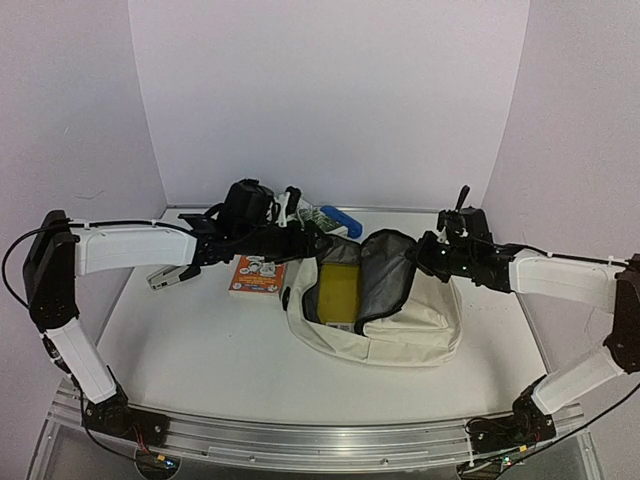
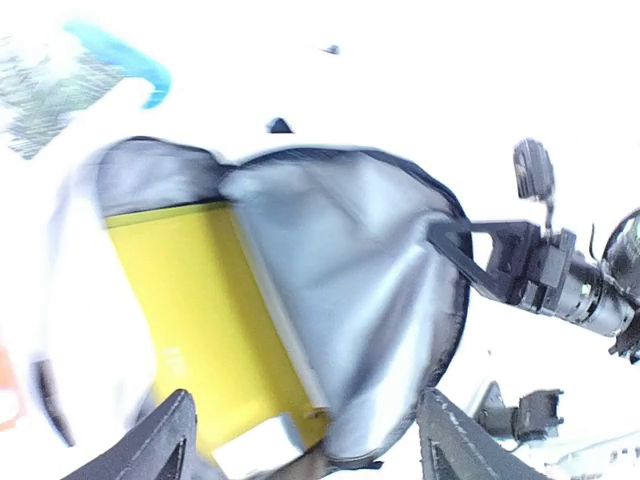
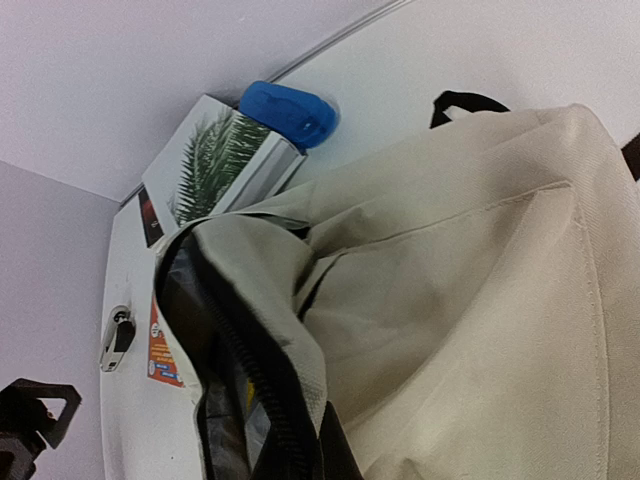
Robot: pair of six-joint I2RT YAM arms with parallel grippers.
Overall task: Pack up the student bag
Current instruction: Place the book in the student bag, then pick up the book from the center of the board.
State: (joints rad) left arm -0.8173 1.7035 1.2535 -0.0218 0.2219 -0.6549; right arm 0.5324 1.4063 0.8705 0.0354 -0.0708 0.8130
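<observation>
**One yellow book (image 2: 190,300) inside the open student bag (image 1: 400,335)**

The bag lay mid-tabletop (image 1: 200,340), its grey-lined flap pinched by the closed right gripper (image 1: 428,256). The left gripper (image 2: 308,400) hung spread wide above the book, whose lower end was cut off. Print on the orange booklet (image 1: 257,273) beside the bag was too small to read.

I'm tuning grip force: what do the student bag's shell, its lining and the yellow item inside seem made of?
Shell of the student bag: cream woven cloth, matte, likely canvas; it creases and shows stitched seams. Its lining: grey, faintly shiny, probably thin synthetic. The yellow item: flat, smooth, straight-edged, perhaps card or plastic; blur leaves it open.
</observation>
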